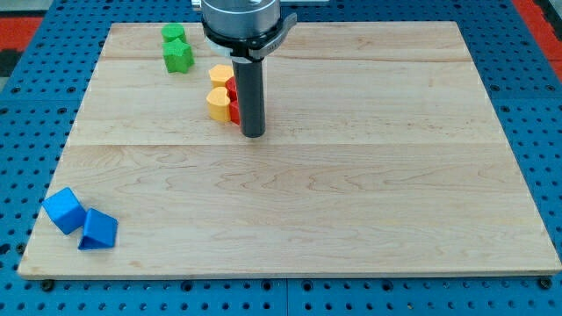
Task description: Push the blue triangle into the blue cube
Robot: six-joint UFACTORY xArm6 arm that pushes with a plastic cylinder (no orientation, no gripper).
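Observation:
The blue cube (64, 210) sits near the board's bottom-left corner. The blue triangle (98, 230) lies just to its lower right, touching or almost touching it. My tip (253, 133) is on the board in the upper middle, far up and to the right of both blue blocks. It stands right beside the red blocks (234, 101), on their right side.
Two yellow blocks (219, 90) sit left of the red ones. Two green blocks (176, 48) lie near the board's top-left. The wooden board (351, 193) rests on a blue pegboard surface. The arm's head (241, 22) hangs over the top middle.

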